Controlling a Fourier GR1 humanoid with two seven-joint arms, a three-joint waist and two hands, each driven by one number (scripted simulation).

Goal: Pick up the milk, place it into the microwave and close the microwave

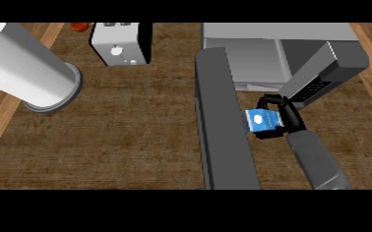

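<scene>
Wooden table [109, 142], far-right corner: right hand [289, 118] has fingers [270, 99] curled round the milk [262, 120], near the open microwave [247, 61] (door [222, 128] swung wide). Grasp done; placing, closing remain.

No text, label or number is readable.
</scene>
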